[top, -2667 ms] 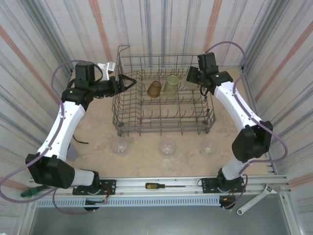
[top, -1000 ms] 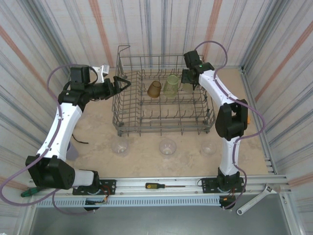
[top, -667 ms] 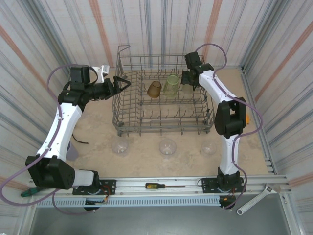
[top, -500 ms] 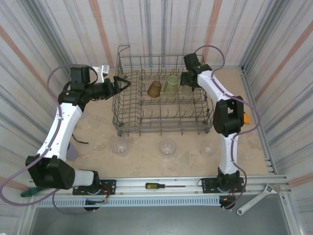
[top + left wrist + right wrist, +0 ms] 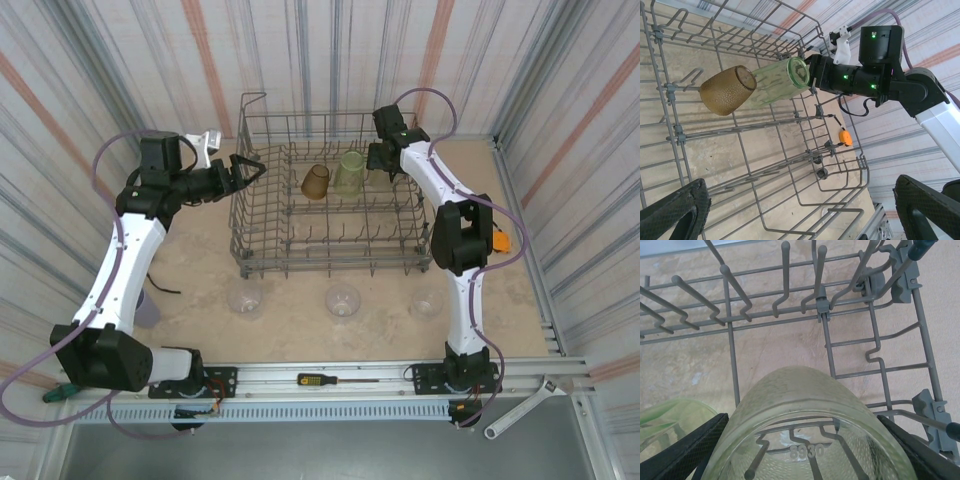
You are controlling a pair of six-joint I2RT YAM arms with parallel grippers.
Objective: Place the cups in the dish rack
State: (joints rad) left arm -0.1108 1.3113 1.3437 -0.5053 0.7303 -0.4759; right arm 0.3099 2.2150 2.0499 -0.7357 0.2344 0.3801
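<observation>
Two cups, an amber cup [image 5: 315, 181] and a green cup [image 5: 350, 172], lie in the dish rack's [image 5: 335, 268] far row. The right arm [image 5: 440, 190] has just swung left, carrying a yellowish cup [image 5: 800, 395] to just right of the green one, so a third loading looks imminent. The right pincer [image 5: 807, 450] clamps that cup, jaws fairly wide; the left pincer [image 5: 248, 168] gapes fully, empty, by the rack's left wall.

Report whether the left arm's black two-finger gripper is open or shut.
Open. The left gripper has its black fingers far apart in the left wrist view, with nothing gripped.
</observation>
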